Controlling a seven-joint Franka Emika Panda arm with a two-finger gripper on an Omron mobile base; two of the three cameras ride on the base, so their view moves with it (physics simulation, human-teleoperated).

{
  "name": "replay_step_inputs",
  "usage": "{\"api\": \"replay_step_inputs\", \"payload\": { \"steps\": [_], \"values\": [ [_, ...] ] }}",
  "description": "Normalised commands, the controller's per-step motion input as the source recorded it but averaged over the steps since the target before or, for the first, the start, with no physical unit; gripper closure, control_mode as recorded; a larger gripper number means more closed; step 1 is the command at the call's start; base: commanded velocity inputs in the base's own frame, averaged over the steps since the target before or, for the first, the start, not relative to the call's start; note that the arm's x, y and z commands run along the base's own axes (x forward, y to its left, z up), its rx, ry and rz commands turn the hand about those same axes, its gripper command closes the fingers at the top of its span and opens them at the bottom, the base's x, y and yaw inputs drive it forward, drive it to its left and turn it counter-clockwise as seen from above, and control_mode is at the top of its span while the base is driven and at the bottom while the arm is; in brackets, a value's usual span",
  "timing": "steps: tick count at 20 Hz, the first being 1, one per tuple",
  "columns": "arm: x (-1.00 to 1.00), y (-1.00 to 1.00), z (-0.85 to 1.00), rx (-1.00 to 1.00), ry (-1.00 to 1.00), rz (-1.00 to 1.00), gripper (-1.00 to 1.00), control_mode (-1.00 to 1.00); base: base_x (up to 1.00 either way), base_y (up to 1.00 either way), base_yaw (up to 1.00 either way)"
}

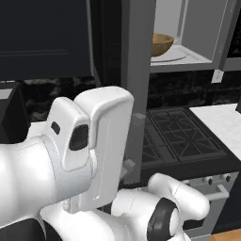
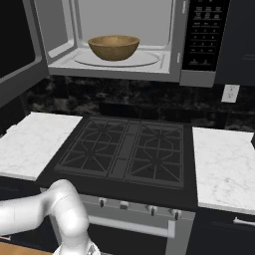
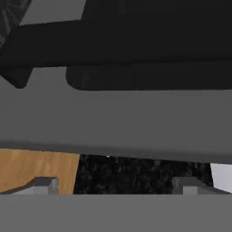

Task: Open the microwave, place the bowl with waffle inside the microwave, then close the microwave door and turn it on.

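The bowl [image 2: 113,47] sits inside the microwave [image 2: 124,40], on the round turntable plate [image 2: 149,60], in the upper middle of the right base view; in the left base view it shows at the upper right, partly hidden behind the grey edge of the microwave door [image 1: 136,89]. Whether a waffle lies in it cannot be told from these angles. The microwave door stands swung open: in the right base view its dark glass panel runs along the upper left edge of the frame, and in the left base view its grey frame stands as a vertical bar down the middle. In the hand view the door's grey frame crosses the middle as a wide band, with the dark bar handle [image 3: 149,77] above it. The gripper [image 3: 116,186] shows at the bottom of the hand view, its jaws set well apart with nothing between them, close under the door's frame; whether they touch it cannot be told.

The control panel [image 2: 204,32] is at the upper right of the right base view. Below the microwave lies a black stove [image 2: 124,149] with grates, flanked by a white marble surface [image 2: 224,164] on each side. A wall outlet [image 2: 229,93] sits on the dark backsplash at the right.
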Motion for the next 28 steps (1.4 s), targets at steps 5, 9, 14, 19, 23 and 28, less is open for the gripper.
{"api": "replay_step_inputs", "payload": {
  "steps": [5,9,14,19,23,28],
  "values": [
    [0.34,0.45,-0.33,-0.25,0.06,-0.16,-1.0,-1.0,0.0,0.0,0.0],
    [0.24,0.15,-0.43,-0.12,-0.07,-0.13,-1.0,-1.0,0.0,0.0,0.0],
    [0.71,0.0,-0.24,0.0,-0.33,-0.07,-1.0,-1.0,0.0,0.0,0.0],
    [0.74,0.16,-0.12,0.0,-0.64,0.01,-1.0,-1.0,0.0,0.0,0.0],
    [0.37,0.11,-0.04,0.0,-0.87,0.07,-1.0,-1.0,0.0,0.0,0.0],
    [0.47,0.0,0.0,0.0,-0.95,0.1,-1.0,-1.0,0.0,0.0,0.0]
  ]
}}
